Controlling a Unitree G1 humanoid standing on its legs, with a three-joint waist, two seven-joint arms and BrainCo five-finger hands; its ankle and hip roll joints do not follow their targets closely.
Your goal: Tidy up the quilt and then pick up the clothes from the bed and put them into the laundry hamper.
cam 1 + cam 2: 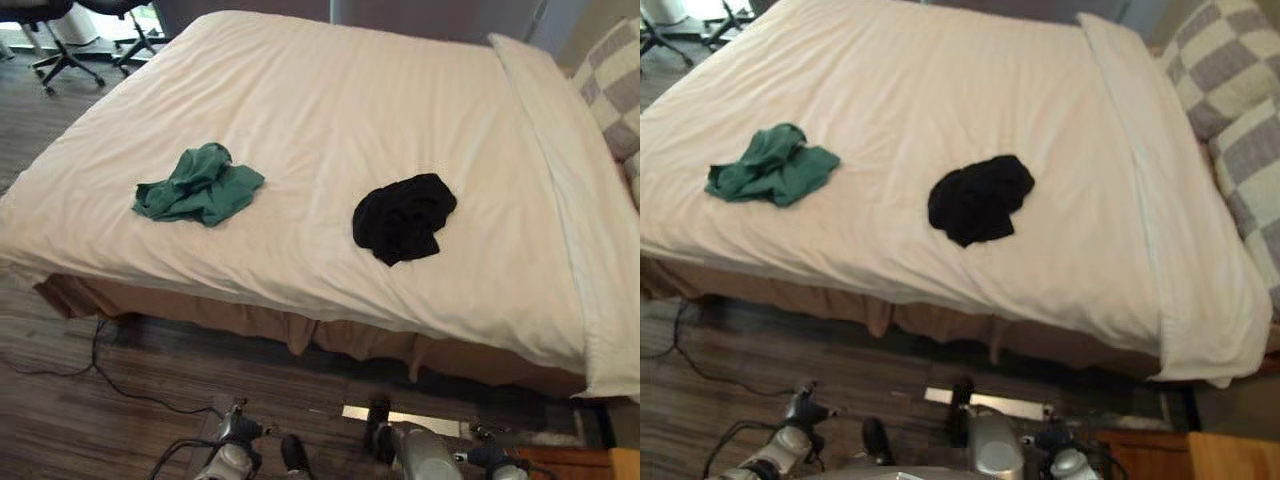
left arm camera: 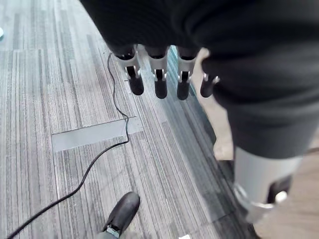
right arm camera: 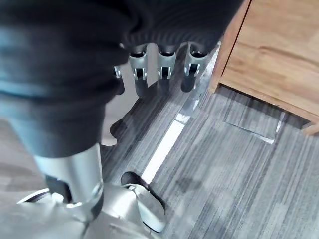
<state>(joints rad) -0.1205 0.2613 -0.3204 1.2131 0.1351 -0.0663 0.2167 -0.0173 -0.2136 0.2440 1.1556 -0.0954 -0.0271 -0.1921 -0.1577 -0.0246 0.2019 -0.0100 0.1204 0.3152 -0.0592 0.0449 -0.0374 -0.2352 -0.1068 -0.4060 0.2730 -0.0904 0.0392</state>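
A white quilt point(image 1: 330, 110) lies spread flat over the bed, smooth except for light creases. On its near left part sits a crumpled green garment point(image 1: 200, 186). A bunched black garment point(image 1: 402, 216) lies near the middle, closer to the front edge. My left hand point(image 2: 158, 69) hangs low over the grey floor beside the bed, fingers straight and holding nothing. My right hand point(image 3: 162, 67) hangs the same way above the floor next to a wooden cabinet, open and empty. Both hands are well below and in front of the bed's near edge.
Checkered pillows point(image 1: 1230, 70) rest at the bed's right end. Office chairs point(image 1: 60, 40) stand past the far left corner. A beige bed skirt point(image 1: 250, 315) hangs along the near side. A wooden cabinet point(image 3: 279, 55) stands at my right.
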